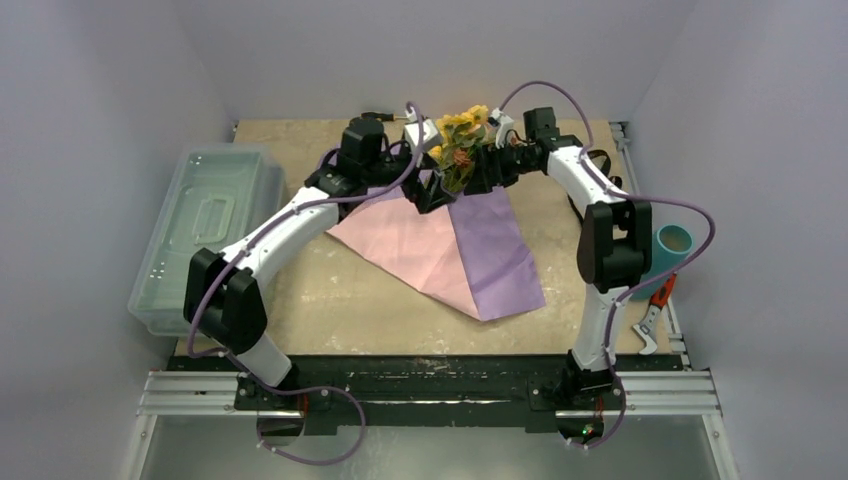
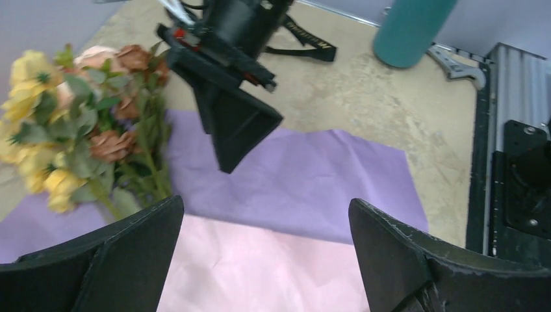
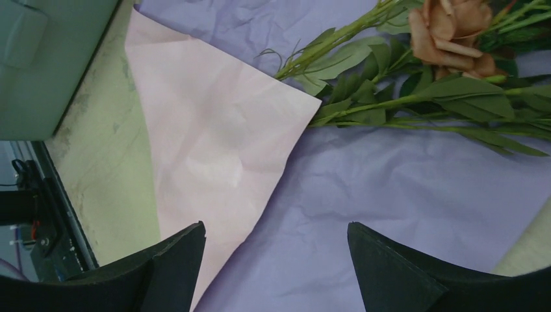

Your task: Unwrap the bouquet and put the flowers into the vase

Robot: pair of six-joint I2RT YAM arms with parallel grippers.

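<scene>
The bouquet is unwrapped. Its pink and lilac paper [image 1: 450, 250] lies spread flat on the table. The flowers [image 1: 461, 140] lie on the paper's far end, yellow and peach blooms [image 2: 71, 123] with green stems and leaves [image 3: 403, 91]. My left gripper [image 1: 430, 192] hovers just left of the stems, open [image 2: 266, 211], holding nothing, over the pink and lilac sheet [image 2: 292, 175]. My right gripper [image 1: 484, 176] is just right of the stems, also open [image 3: 276, 227] and empty above the paper [image 3: 390, 195]. The teal vase [image 1: 676, 245] stands at the table's right edge, behind the right arm.
A translucent lidded plastic box [image 1: 205, 235] takes up the left side of the table. A red-handled wrench lies at the right front rail, near the vase [image 2: 412, 29]. A black ribbon [image 2: 305, 42] lies on the tabletop beyond the right gripper.
</scene>
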